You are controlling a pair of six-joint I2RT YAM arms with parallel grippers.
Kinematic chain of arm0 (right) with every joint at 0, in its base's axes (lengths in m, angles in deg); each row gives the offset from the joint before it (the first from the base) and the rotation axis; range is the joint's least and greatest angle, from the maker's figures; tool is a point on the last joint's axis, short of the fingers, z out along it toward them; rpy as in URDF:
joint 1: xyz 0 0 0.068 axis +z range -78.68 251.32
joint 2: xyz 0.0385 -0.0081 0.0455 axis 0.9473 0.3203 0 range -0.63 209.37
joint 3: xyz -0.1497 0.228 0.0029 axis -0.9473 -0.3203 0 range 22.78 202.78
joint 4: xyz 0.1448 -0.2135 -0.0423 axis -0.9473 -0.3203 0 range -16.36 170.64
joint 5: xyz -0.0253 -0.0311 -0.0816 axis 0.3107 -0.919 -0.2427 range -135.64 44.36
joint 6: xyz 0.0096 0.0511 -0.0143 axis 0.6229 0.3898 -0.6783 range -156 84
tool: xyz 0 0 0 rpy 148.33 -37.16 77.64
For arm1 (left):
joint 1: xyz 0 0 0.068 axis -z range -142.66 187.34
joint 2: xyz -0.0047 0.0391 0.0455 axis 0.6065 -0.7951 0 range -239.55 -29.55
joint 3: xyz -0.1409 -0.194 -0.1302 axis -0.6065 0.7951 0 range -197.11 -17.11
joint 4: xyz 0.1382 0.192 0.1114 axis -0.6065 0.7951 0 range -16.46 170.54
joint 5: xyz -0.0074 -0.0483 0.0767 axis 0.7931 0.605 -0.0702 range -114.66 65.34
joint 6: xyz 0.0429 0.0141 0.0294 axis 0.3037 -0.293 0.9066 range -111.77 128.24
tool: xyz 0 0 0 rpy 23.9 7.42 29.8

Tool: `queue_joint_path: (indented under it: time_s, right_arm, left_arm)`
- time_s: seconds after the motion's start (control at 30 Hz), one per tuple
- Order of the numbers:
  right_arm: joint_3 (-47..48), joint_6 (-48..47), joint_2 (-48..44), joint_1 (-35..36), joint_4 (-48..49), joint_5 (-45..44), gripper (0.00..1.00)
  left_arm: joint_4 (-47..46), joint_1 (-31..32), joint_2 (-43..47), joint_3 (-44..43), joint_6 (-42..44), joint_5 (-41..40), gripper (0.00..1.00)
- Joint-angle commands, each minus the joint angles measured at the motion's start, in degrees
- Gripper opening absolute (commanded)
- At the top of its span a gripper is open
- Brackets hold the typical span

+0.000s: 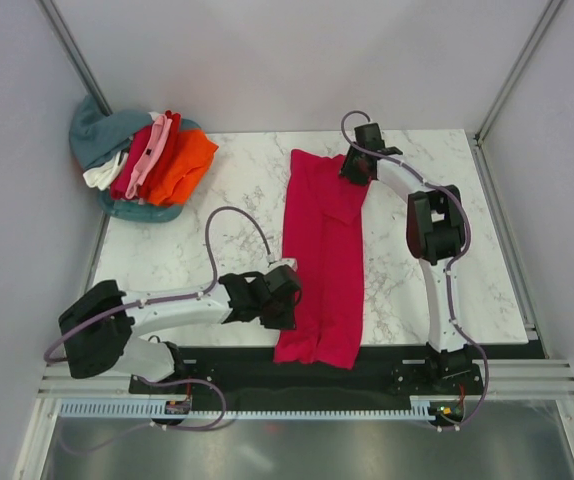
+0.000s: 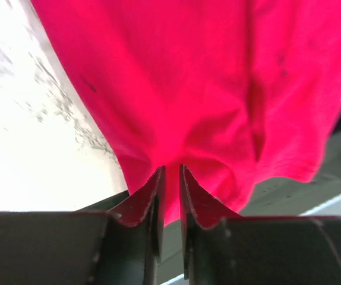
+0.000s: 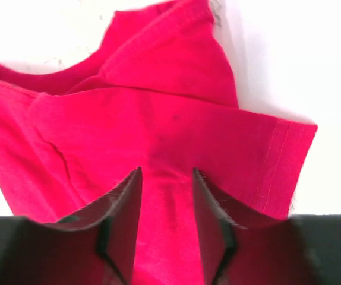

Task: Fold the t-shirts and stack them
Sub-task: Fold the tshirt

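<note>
Lengthwise down the middle of the marbled table (image 1: pixel 182 255) lies the crimson-magenta t-shirt (image 1: pixel 319 262), folded into a long narrow strip with its hem end drooping over the near edge onto the black rail (image 1: pixel 227 355). That shape suggests the sides are turned in and the cross fold is not yet made. The left gripper (image 2: pixel 170 173) sits at the strip's left edge near the hem, its jaws only a slit apart with cloth showing through the slit, and I cannot tell whether they pinch it or merely straddle it. The right gripper (image 3: pixel 166 178) is at the far right corner, by the sleeve (image 3: pixel 277 157) and ribbed collar (image 3: pixel 152 41), jaws plainly apart over flat cloth, gripping nothing. Placed one at each end, the arms can, I judge, keep the strip straight for the next fold. The knit is soft, matte and limp, creasing in shallow ridges, with a stitched double seam at the sleeve edge. The other t-shirts (image 1: pixel 152 160), teal-grey, white, pink, red and orange, lie in a crumpled heap at the far left corner, well apart.
</note>
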Motion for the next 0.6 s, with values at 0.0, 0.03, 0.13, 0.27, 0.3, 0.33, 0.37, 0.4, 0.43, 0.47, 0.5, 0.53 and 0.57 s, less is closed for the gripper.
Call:
queue_joint_path:
  time_s: [0.0,0.03,0.13,0.27,0.3,0.33,0.37,0.4,0.43,0.47,0.5,0.53,0.57]
  right_arm:
    - [3.4,-2.7,-2.0,-0.3,-1.3,3.1,0.49]
    - [3.7,-3.0,-2.7,-0.3,-1.3,4.2,0.49]
    - [3.0,-3.9,-6.2,-0.4,-1.3,6.7,0.49]
    - [-5.0,-4.7,-13.9,-0.6,-1.1,8.0,0.49]
    - [-7.0,-4.9,-15.4,-0.7,-0.9,7.9,0.49]
    - [-9.1,-5.2,-16.8,-0.7,-0.8,7.7,0.49]
    - [-13.9,-5.3,-18.3,-0.7,-0.1,7.4,0.5]
    - [-16.5,-5.4,-21.3,-0.7,0.6,7.1,0.5]
    - [-19.2,-5.4,-22.7,-0.7,1.4,6.9,0.5]
    - [-23.9,-5.5,-25.2,-0.7,2.9,6.8,0.51]
    - [-26.0,-5.6,-26.1,-0.7,3.6,6.5,0.51]
    - [-27.8,-6.0,-27.0,-0.7,4.1,6.4,0.52]
    - [-30.5,-6.2,-27.6,-0.7,4.7,6.4,0.52]
  left_arm:
    - [0.9,-3.2,5.0,-4.3,4.2,0.0,0.25]
    - [1.5,-5.8,5.5,-6.1,5.4,0.4,0.25]
    - [1.5,-13.0,6.2,-9.2,10.1,4.4,0.31]
    - [1.3,-20.4,3.1,-14.6,16.1,5.2,0.43]
    - [1.2,-22.5,1.0,-17.0,16.6,4.5,0.49]
    - [1.1,-23.4,0.1,-18.1,16.8,4.2,0.52]
    - [0.2,-24.4,-1.0,-18.9,17.3,4.3,0.53]
    - [-0.5,-26.0,-2.3,-20.4,17.6,4.7,0.54]
    - [-1.3,-26.8,-4.5,-21.1,17.6,4.8,0.58]
    - [-2.7,-27.7,-6.0,-21.8,17.5,5.4,0.6]
    - [-3.2,-29.3,-7.4,-23.5,17.4,7.4,0.6]
    - [-3.5,-30.0,-10.3,-24.5,17.2,8.1,0.6]
    - [-3.6,-30.8,-11.8,-25.7,17.1,8.7,0.6]
